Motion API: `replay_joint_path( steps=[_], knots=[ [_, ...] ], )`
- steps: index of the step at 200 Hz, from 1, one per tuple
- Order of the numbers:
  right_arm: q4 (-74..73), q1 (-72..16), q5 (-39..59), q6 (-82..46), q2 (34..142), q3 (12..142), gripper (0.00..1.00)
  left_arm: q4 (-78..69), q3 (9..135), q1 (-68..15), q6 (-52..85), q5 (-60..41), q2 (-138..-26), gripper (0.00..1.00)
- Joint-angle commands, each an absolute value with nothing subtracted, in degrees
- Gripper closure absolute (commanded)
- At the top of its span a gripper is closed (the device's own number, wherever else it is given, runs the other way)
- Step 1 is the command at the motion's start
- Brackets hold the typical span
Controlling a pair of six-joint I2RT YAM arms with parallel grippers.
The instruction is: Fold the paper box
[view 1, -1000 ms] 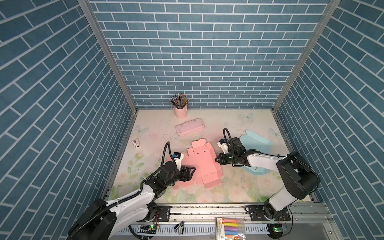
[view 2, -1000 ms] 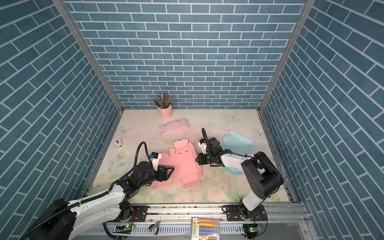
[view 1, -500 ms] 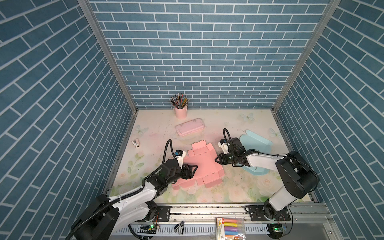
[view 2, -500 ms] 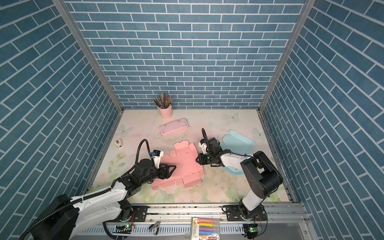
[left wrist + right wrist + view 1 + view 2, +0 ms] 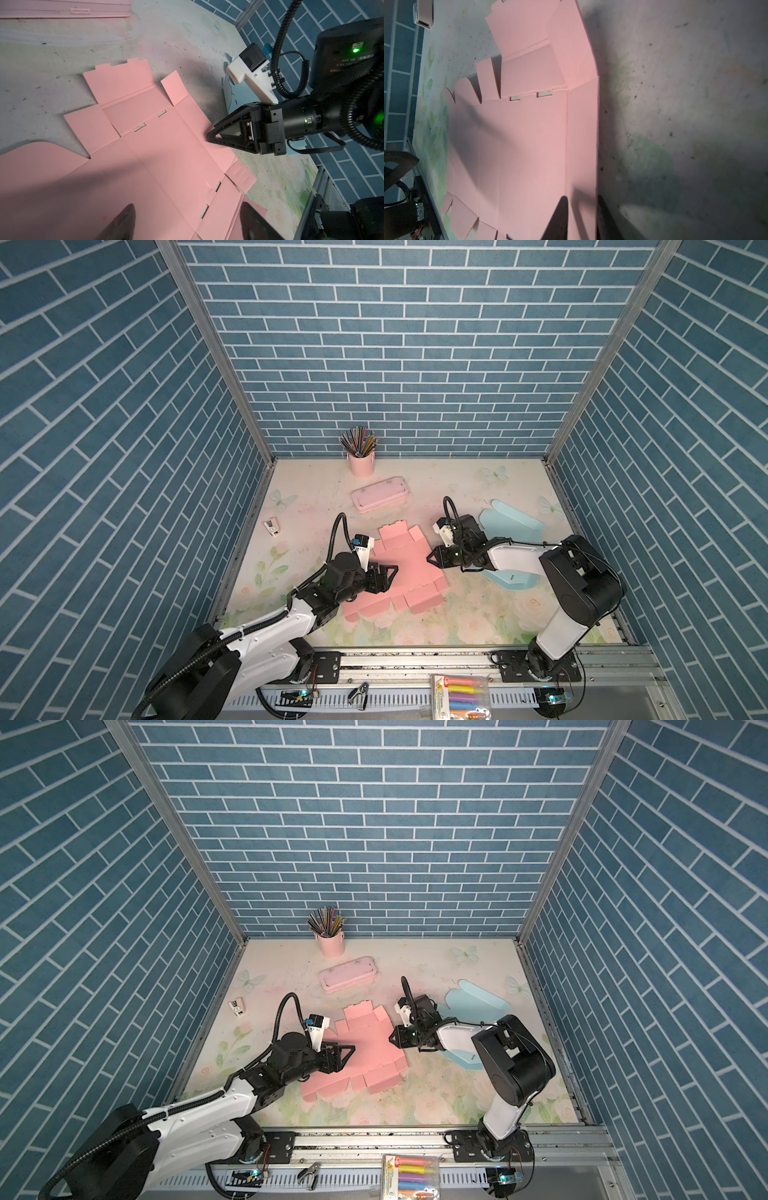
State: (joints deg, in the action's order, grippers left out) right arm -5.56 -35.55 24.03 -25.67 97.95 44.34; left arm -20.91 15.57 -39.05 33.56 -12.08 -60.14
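- The pink paper box (image 5: 411, 568) (image 5: 374, 1048) lies unfolded on the front middle of the worktop (image 5: 457, 614), between the two arms. It is still a creased sheet with its tabs spread out.
- Its main panel lies flat. In the left wrist view (image 5: 155, 155) the small flaps on the far side tilt up a little along their creases, and slots show in the fold lines.
- The left gripper (image 5: 390, 578) (image 5: 348, 1058) hangs over the left part of the sheet, pointing toward its middle. Its jaws are spread wide and hold nothing. In its own wrist view (image 5: 187, 204) both fingertips stand over bare pink paper.
- The right gripper (image 5: 430, 560) (image 5: 390, 1038) sits at the sheet's right edge, and the left wrist view shows its tip (image 5: 207, 138) right at that edge.
- In the right wrist view (image 5: 581, 197) its jaws are parted a little, with the narrow outer strip of the sheet (image 5: 529, 135) between them. They are not clenched on it, and I cannot tell whether they touch the paper.
- A light blue paper sheet (image 5: 515, 526), cut like another box, lies just right of the pink one, partly under the right arm.
- A pink pencil case (image 5: 380, 499) lies farther back, well apart from the sheet.
- A pink cup of pencils (image 5: 361, 464) stands against the back wall.
- A small white object (image 5: 271, 527) sits near the left wall.
- A pack of coloured markers (image 5: 459, 695) and a black clip (image 5: 359, 691) lie on the front rail.
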Motion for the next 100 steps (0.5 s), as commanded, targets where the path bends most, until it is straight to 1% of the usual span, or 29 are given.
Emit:
replay_joint_path(
  steps=[1, 27, 51, 78, 100],
  knots=[
    [-5.9, -35.55, 24.06, -26.16, 98.96, 45.62, 0.75, -21.82, 16.9, -39.48, 32.4, -11.71, -60.85, 0.21],
    [-5.54, -35.96, 23.14, -26.14, 99.32, 45.79, 0.74, -21.85, 17.07, -39.46, 31.99, -11.51, -62.15, 0.21],
    [-5.43, -36.87, 22.24, -26.28, 99.92, 46.27, 0.75, -22.6, 16.81, -39.33, 32.0, -11.5, -63.26, 0.2],
    [-8.14, -37.0, 24.5, -28.2, 100.01, 45.59, 0.77, -24.58, 16.1, -39.34, 32.33, -11.52, -66.38, 0.2],
    [-10.28, -37.17, 26.5, -29.89, 99.31, 44.88, 0.79, -26.79, 15.32, -39.32, 32.73, -11.82, -69.47, 0.22]
  ],
)
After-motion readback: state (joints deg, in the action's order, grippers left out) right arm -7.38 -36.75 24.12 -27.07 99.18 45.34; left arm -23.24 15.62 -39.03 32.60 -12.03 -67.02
